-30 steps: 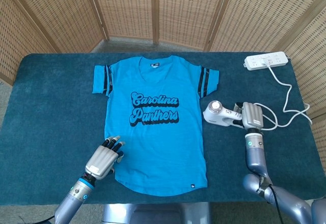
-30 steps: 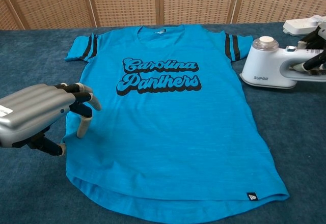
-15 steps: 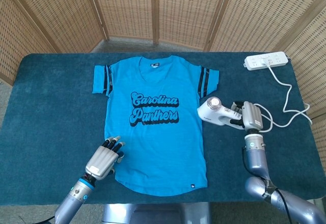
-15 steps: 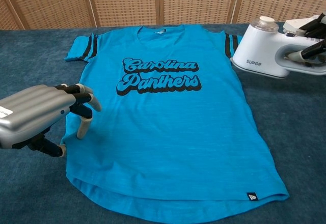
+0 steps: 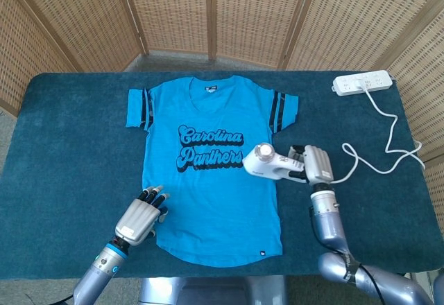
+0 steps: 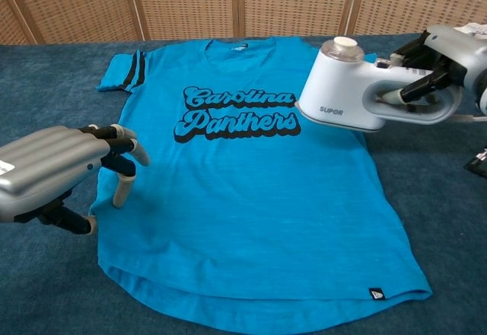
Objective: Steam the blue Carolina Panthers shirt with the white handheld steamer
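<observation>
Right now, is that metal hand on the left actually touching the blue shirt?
Touching. In the chest view the left hand's fingertips press down on the shirt's edge, no gap visible.

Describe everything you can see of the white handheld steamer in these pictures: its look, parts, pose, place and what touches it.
The white handheld steamer looks like glossy plastic, with a rounded body, a round cap on top, grey "SUPOR" lettering on its side and a loop handle. The right hand holds that handle. The steamer lies roughly level over the right side of the blue shirt, beside the printed lettering; whether it touches the cloth cannot be told. A white cord trails behind over the table.
</observation>
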